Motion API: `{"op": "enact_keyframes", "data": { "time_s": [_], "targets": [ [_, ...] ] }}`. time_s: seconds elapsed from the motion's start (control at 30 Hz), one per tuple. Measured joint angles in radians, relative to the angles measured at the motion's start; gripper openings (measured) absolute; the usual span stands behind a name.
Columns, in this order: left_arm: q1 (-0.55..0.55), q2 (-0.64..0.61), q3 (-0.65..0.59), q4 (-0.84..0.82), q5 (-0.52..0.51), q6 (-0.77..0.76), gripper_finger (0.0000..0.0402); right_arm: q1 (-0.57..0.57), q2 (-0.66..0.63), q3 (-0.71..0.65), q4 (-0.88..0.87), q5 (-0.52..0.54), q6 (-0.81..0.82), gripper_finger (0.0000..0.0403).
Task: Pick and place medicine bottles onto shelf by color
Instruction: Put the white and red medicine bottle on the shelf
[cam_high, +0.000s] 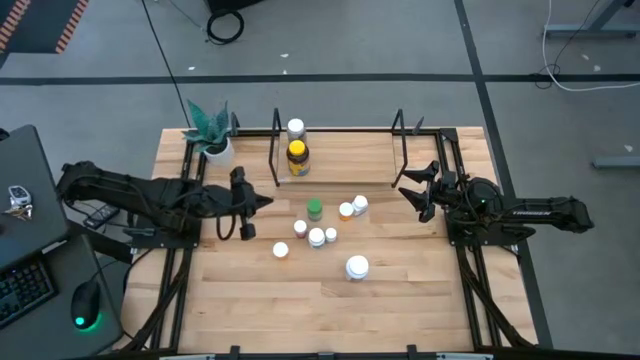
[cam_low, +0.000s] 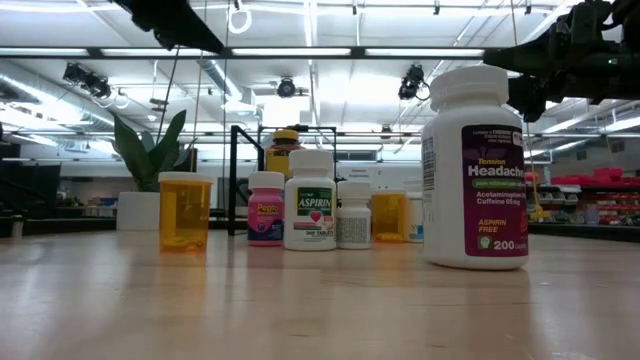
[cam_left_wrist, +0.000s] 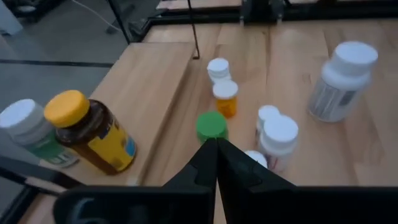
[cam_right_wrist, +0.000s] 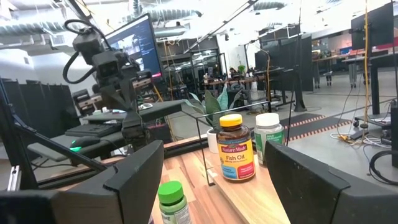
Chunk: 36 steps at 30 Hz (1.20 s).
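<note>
While two bottles are already standing on the shelf (the amber bottle with its yellow lid and a white-capped bottle just behind it, both at the shelf's left end), eight more are waiting in a loose cluster on the worktop. The left pincer is hovering above the wood just left of that cluster, its fingers clenched together and grasping nothing, as the left wrist view is showing, with the tips pointing at the green-capped bottle. The right pincer is waiting near the shelf's right end frame, fingers spread wide and empty.

Judging from this, the step in hand is the left arm's approach to the green-capped bottle, the nearest one in its line. To do it well, the fingers need to be parting fully before the pincer is descending. A white-capped bottle is sitting close beside the green one, and two more are crowding just past it, so coming straight down over the cap is looking safer than sweeping in sideways. Closing low on the body, below the cap, should be giving a steadier hold. Since sorting is by colour, the green one probably deserves its own stretch of shelf, apart from the two already there.
</note>
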<state>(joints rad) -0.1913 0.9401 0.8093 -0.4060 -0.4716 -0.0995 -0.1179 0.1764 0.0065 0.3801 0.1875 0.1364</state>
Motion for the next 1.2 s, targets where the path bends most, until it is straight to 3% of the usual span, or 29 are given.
{"op": "enact_keyframes", "data": {
  "time_s": [0.3, 0.57, 0.7, 0.9, 0.97, 1.1, 1.2],
  "targets": [
    [-0.080, 0.000, -0.006, -0.014, -0.056, -0.014, 0.0012, 0.000, 0.000, 0.000, 0.000, 0.000, 0.000, 0.0288],
    [-0.094, 0.000, -0.187, 0.250, -0.056, 0.014, 0.0010, 0.000, 0.000, 0.000, 0.004, 0.001, -0.006, 0.0288],
    [-0.093, 0.000, -0.228, 0.349, -0.056, 0.052, 0.0011, -0.007, -0.002, 0.000, 0.190, 0.026, -0.191, 0.0288],
    [-0.094, 0.000, -0.232, 0.341, -0.028, 0.067, 0.0005, -0.007, 0.000, 0.000, 0.421, 0.029, -0.215, 0.0288],
    [-0.093, -0.001, -0.251, 0.352, 0.012, 0.059, 0.0006, -0.007, -0.001, 0.000, 0.459, 0.029, -0.189, 0.0288],
    [-0.101, -0.006, -0.330, 0.383, 0.023, 0.018, 0.0010, -0.001, 0.001, 0.000, 0.433, 0.028, 0.027, 0.0288],
    [-0.102, -0.039, -0.388, 0.461, 0.021, 0.020, 0.0009, -0.010, 0.011, 0.000, 0.403, 0.030, 0.010, 0.0288]
  ]
}}
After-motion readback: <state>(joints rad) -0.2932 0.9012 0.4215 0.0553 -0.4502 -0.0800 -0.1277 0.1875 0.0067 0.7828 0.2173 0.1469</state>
